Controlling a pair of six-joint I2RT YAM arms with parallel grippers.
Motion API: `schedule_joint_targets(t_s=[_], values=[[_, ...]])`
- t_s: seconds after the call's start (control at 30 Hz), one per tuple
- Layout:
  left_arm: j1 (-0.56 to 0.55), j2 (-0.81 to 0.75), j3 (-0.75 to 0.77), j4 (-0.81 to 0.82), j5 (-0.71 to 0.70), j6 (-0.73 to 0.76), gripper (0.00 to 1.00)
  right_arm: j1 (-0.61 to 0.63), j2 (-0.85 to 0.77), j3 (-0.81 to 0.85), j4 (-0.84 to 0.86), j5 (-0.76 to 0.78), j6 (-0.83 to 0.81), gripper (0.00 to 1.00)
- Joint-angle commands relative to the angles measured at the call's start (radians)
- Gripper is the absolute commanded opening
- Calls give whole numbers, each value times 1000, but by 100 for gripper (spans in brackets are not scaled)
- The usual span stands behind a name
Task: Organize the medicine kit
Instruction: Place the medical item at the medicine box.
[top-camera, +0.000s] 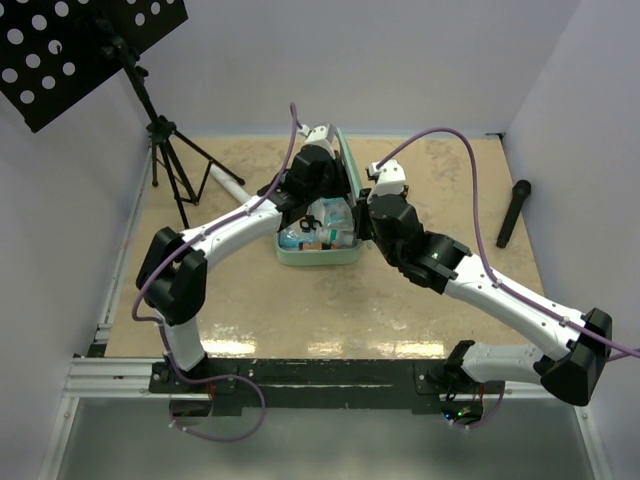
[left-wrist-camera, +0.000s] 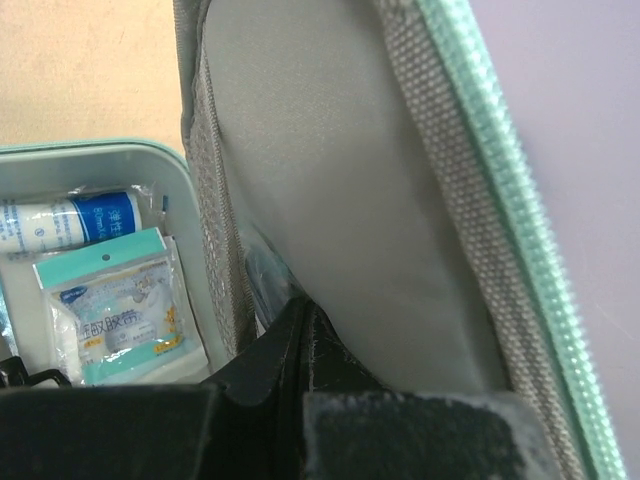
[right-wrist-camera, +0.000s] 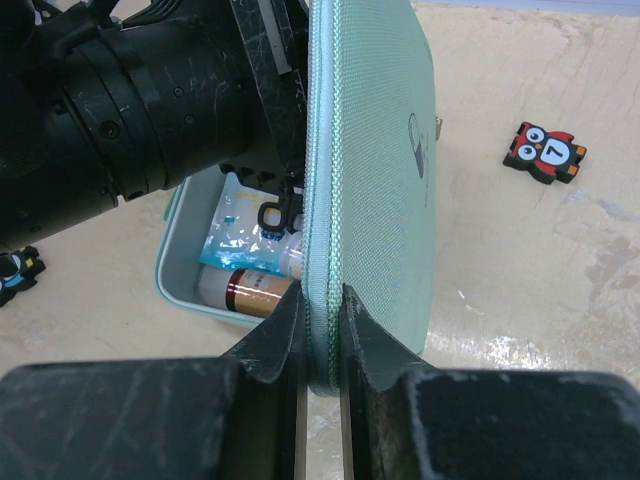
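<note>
Mint-green medicine kit (right-wrist-camera: 375, 180) lid tight between right gripper (right-wrist-camera: 320, 322) jaws

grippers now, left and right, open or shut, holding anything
Left gripper: shut, against medicine kit lid lining, hold unclear.
Right gripper: shut on the medicine kit lid's edge.

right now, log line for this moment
medicine kit: open, lid upright | right gripper: shut on lid rim | left gripper: at lid's inner side, grip unclear | base: packets
</note>
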Motion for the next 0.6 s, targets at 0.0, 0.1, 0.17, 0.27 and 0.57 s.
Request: schedule_joint_targets(t_s=[0.0,0.1,0.17,0.27,0.57], values=[[-14,-20,42,4,29,36,0,4,22,-4,-85,-30,15,0],[-14,-100,-9,4,-4,51,9,4,25,3,-85,-28,15,0],[-9,-156,-35,4,-25,62,20,4,27,6,-83,-28,15,0],[3,-238,-61,-47,-36,77,31,3,30,9,-83,-26,15,0],[96,-550,-190,-146,-79,87,45,4,65,61,-80,-29,18,0]])
